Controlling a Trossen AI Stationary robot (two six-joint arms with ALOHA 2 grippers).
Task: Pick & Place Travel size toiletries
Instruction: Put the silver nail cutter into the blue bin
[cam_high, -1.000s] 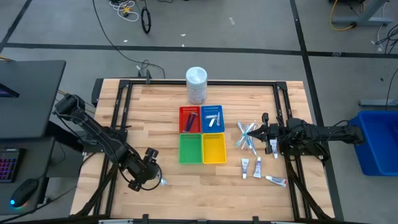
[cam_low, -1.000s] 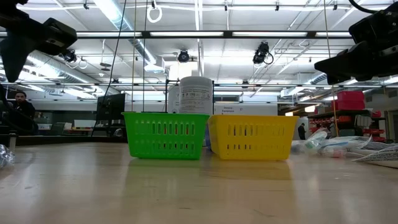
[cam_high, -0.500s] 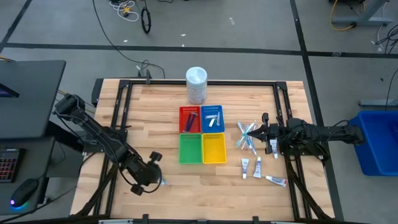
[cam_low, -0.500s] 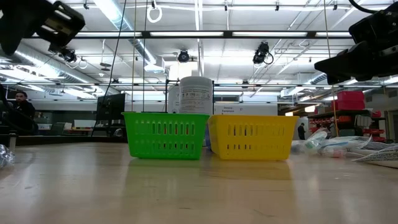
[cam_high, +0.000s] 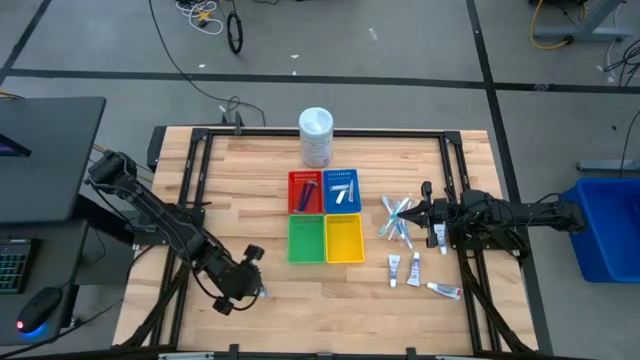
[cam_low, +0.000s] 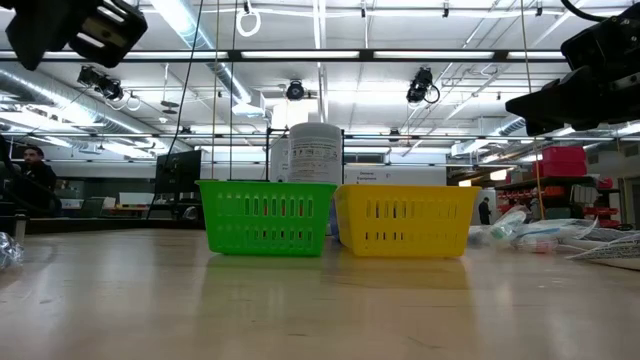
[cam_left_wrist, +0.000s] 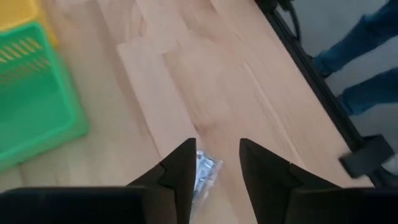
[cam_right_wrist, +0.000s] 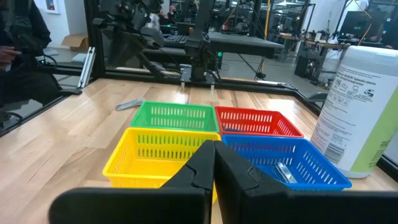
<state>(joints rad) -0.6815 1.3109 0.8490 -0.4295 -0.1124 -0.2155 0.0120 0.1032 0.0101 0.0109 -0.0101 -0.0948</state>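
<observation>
A small silvery sachet (cam_high: 262, 292) lies flat on the wood near the table's front left. My left gripper (cam_left_wrist: 216, 146) hangs open just above it. The sachet (cam_left_wrist: 207, 169) shows between the two fingers, nearer the left one. My right gripper (cam_right_wrist: 214, 155) is shut and held level at the table's right side (cam_high: 420, 213), over a heap of pale-blue and white sticks (cam_high: 396, 217). Small white tubes (cam_high: 414, 268) lie on the table near that heap. The red tray (cam_high: 305, 190) holds a dark-blue stick. The blue tray (cam_high: 341, 190) holds white sachets.
Green tray (cam_high: 306, 238) and yellow tray (cam_high: 344, 238) stand side by side in front of the red and blue ones. A tall white tub (cam_high: 316, 135) stands behind the trays. Bare wood lies between the sachet and the green tray. A person's legs (cam_left_wrist: 354, 68) show beyond the table's near edge.
My left gripper has tipped its fingers up to a shallower slant and shows higher in the low view. The sachet stays flat on the table where it was.
</observation>
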